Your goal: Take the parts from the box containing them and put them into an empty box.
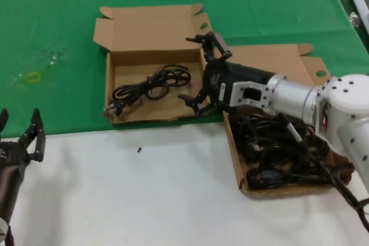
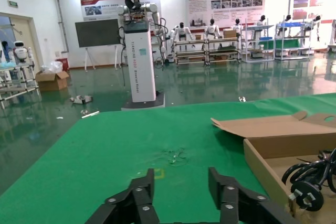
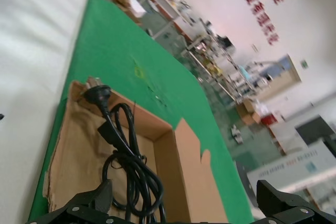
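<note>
Brown boxes [image 1: 134,31]; black cords [image 1: 151,84]; green cloth [image 1: 52,21].

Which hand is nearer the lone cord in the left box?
Right. The right hand hangs open at that box's right edge, beside the cord. The left hand waits open over the white surface, well off to the box's left.
</note>
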Available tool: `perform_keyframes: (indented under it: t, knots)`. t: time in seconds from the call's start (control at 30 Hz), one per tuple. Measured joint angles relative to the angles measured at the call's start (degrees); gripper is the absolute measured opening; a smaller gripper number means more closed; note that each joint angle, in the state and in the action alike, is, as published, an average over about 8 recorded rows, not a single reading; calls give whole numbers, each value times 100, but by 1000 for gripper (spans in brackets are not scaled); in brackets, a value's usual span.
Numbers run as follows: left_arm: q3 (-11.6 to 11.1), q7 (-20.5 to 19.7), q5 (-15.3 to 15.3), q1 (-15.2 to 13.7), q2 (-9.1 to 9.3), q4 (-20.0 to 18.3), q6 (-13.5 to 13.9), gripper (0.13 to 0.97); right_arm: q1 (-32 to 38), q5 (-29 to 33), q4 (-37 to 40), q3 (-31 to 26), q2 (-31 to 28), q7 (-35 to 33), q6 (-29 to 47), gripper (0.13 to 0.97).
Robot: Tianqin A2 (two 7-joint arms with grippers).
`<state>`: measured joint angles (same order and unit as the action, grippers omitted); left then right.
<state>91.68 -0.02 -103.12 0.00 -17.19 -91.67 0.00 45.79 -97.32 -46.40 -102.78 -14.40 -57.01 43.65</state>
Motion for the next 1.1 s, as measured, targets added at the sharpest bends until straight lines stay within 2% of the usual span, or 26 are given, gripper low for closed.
perform_keyframes:
  t: [0.1, 0.37, 0.4, 0.67, 0.7, 0.97, 1.1]
  knots:
    - [0, 0, 0, 0, 0, 0, 0, 300, -212, -27, -210, 51, -13, 261, -200, 966]
    - [0, 2, -1, 0, 0, 0, 0, 485, -788, -99, -776, 190, -48, 974, -748, 966]
    - [0, 2, 0, 0, 0, 0, 0, 485, -861, -109, -849, 208, -52, 1065, -818, 966]
    - [0, 2, 0, 0, 0, 0, 0, 707, -1437, -182, -1419, 349, -87, 1783, -1368, 966]
    - [0, 2, 0, 0, 0, 0, 0, 707, -1510, -191, -1491, 366, -92, 1874, -1437, 966]
    - [0, 2, -1, 0, 0, 0, 0, 864, -2088, -265, -2063, 506, -127, 2598, -1989, 966]
    - [0, 1, -1, 0, 0, 0, 0, 874, -2373, -301, -2344, 575, -144, 2951, -2260, 966]
